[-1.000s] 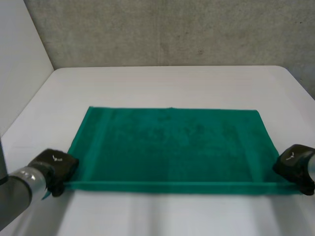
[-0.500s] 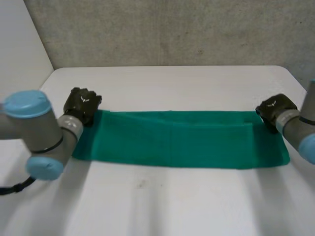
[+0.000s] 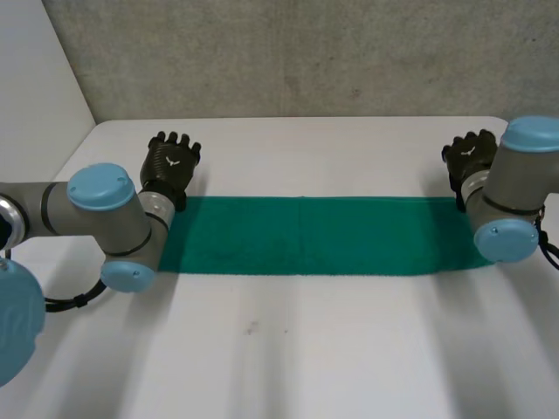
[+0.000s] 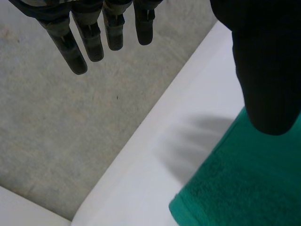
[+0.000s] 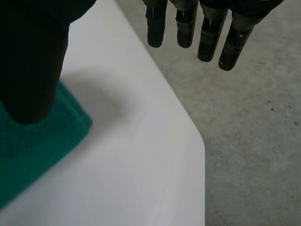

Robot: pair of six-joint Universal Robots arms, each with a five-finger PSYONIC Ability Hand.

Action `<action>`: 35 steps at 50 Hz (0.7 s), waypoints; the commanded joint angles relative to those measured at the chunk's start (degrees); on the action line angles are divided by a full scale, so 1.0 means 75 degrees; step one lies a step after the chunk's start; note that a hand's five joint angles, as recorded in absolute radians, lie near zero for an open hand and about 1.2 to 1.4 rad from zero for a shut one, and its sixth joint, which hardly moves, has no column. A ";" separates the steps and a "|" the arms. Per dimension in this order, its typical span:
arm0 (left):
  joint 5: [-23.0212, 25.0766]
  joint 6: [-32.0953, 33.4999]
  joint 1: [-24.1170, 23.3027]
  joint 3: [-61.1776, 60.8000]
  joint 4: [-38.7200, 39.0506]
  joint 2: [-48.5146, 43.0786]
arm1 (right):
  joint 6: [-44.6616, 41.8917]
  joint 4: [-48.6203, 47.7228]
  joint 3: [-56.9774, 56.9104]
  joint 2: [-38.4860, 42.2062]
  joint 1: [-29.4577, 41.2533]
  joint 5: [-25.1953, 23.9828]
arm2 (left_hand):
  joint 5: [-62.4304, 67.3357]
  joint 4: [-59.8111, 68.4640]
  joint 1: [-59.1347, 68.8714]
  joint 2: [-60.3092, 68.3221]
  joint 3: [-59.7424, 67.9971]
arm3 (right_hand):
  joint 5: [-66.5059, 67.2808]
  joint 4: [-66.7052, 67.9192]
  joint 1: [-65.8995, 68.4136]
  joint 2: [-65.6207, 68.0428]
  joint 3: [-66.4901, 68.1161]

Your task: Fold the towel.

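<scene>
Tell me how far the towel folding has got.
Done: the green towel lies flat on the white table as a long narrow band, which looks like one lengthwise fold. In hand: nothing is gripped. The left hand and right hand are open with straight fingers, one by each far corner. Left: probably at least one more fold, end to end, to make it compact.

Logged towel (image 3: 306,234) as solid teal-green, uniform across its surface. Logged table (image 3: 288,349) as plain white. Recorded left hand (image 3: 171,161) and right hand (image 3: 467,155) as black; arms (image 3: 57,209) grey with light-blue caps (image 3: 102,186). Spotted small pale mark on back of each hand. Noted wall (image 3: 288,52) as mottled grey with darker speckles.
</scene>
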 commanded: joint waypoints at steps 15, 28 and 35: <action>-0.0021 -0.0133 -0.0346 -0.4106 0.0102 0.3519 | 0.1578 0.0556 0.4745 -0.3747 -0.0811 -0.2199 | -0.0334 -0.0212 -0.0135 -0.0219 -0.0297 | -0.0499 -0.0450 -0.0225 -0.0373 -0.0278; -0.0033 -0.0133 -0.0440 -0.4611 0.0442 0.3532 | 0.1461 -0.0241 0.5086 -0.2693 -0.1444 -0.2188 | -0.0341 -0.0218 -0.0141 -0.0226 -0.0303 | 0.1725 0.1774 0.1999 0.1851 0.1946; -0.0044 -0.0133 -0.0452 -0.4623 0.0442 0.3497 | 0.1426 -0.0640 0.4829 -0.2412 -0.1819 -0.2200 | -0.0341 -0.0218 -0.0141 -0.0226 -0.0303 | 0.8835 0.8884 0.9108 0.8961 0.9055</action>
